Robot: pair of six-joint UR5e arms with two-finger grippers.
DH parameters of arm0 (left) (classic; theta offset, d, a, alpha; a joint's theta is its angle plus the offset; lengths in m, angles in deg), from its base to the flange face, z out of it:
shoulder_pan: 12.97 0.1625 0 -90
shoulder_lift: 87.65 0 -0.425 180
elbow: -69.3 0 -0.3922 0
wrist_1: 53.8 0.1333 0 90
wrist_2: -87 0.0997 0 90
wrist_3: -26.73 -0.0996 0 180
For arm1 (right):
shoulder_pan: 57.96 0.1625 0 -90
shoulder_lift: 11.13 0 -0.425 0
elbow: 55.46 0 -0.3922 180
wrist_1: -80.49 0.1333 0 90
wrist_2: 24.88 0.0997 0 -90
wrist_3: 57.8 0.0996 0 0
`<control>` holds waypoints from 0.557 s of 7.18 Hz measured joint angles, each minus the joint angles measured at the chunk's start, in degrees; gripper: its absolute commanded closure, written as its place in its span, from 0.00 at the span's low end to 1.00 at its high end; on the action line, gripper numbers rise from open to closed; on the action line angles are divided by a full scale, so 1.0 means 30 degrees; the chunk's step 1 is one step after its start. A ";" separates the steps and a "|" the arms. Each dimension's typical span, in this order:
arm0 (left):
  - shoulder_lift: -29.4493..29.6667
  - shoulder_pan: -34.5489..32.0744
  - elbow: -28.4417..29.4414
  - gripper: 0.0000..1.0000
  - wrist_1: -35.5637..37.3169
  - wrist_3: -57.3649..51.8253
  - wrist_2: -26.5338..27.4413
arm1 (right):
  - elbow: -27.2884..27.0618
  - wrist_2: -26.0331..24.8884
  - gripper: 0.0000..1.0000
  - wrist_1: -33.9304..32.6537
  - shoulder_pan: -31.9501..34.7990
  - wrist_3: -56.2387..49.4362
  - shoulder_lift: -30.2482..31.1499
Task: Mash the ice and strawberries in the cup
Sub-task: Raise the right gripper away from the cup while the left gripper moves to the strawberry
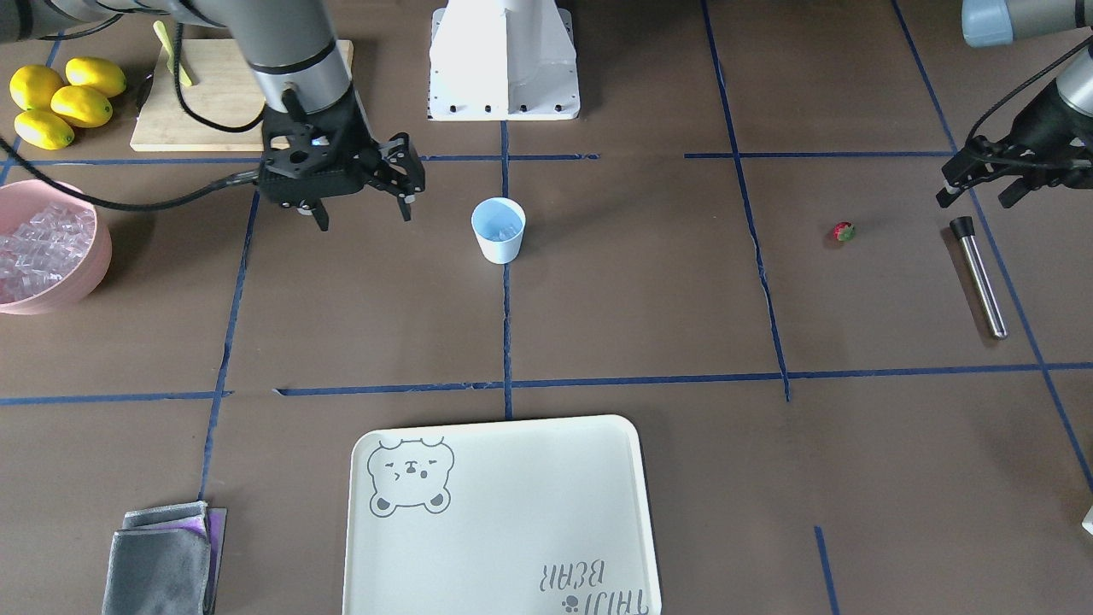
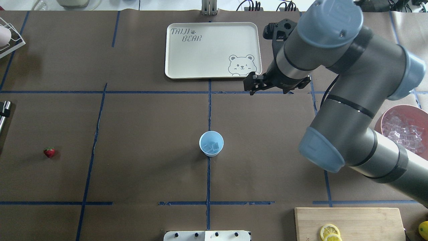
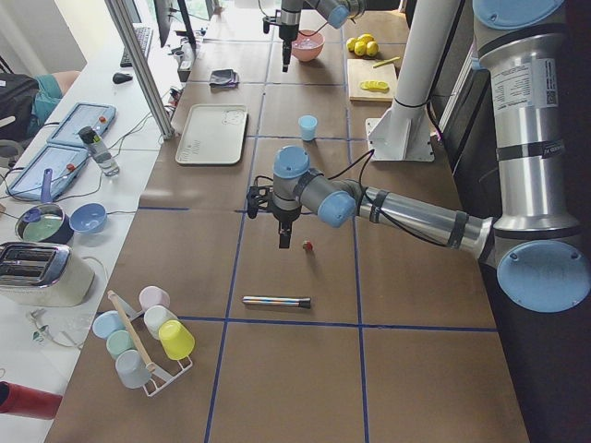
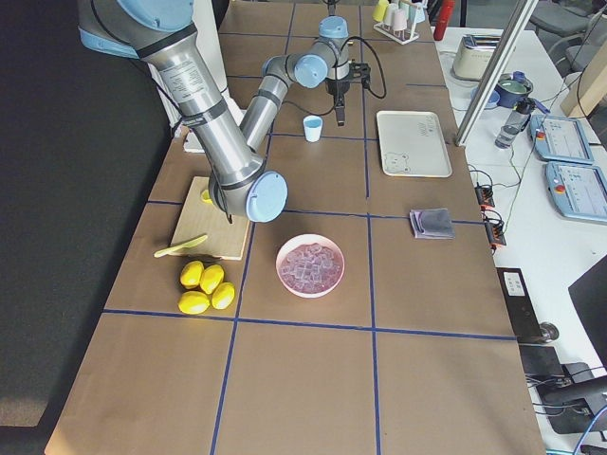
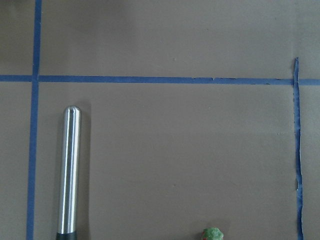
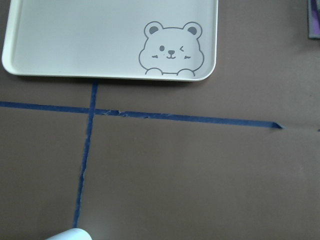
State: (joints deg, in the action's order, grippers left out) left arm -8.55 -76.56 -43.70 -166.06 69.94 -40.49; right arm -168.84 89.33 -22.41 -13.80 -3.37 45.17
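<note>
The cup stands upright at the table's middle, white outside and pale blue inside, with a couple of clear ice cubes in it. The tiny red strawberry lies on the table far to the robot's left; it also shows in the overhead view. My right gripper is open and empty, hovering beside the cup on the bowl side. My left gripper is open and empty, hovering above a metal muddler, just past the strawberry.
A pink bowl full of ice cubes sits at the robot's right. Lemons and a wooden board lie near the base. A cream bear tray and a grey cloth lie at the far side.
</note>
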 measured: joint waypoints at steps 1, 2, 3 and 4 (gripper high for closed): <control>-0.0482 0.1476 0.0036 0.01 -0.1437 0.1644 0.1412 | -0.0048 0.0832 0.01 0.0081 0.1262 -0.1698 0.0785; -0.0821 0.2963 0.0132 0.01 -0.2609 0.3072 0.2878 | -0.0078 0.1403 0.01 0.0135 0.2290 -0.3235 0.1529; -0.1030 0.4635 0.0274 0.01 -0.3649 0.4633 0.4496 | -0.0099 0.1910 0.01 0.0157 0.3314 -0.4864 0.2359; -0.1090 0.6163 0.0509 0.01 -0.4435 0.5990 0.5959 | -0.0111 0.2342 0.01 0.0173 0.4222 -0.6261 0.3147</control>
State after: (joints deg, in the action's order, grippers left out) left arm -11.82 -58.07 -42.17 -179.37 87.91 -22.61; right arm -169.17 96.36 -21.90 -1.14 -22.16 54.62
